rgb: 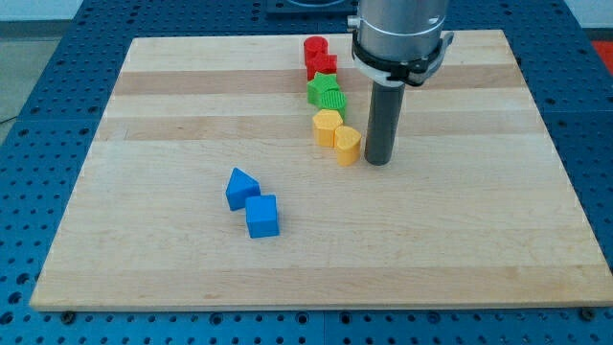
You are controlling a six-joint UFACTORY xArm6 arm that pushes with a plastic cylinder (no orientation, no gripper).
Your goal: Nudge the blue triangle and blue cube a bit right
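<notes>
The blue triangle (241,187) lies on the wooden board, left of centre, and the blue cube (261,217) touches it at its lower right. My tip (378,160) rests on the board well to the upper right of both blue blocks, right beside a yellow heart-shaped block (347,144), close to its right side. The rod rises from there to the arm's grey housing (398,34) at the view's top.
A column of blocks runs from the view's top toward my tip: two red blocks (318,56), two green blocks (325,93), a yellow block (327,125) and the yellow heart. The board's edges (316,305) border a blue perforated table.
</notes>
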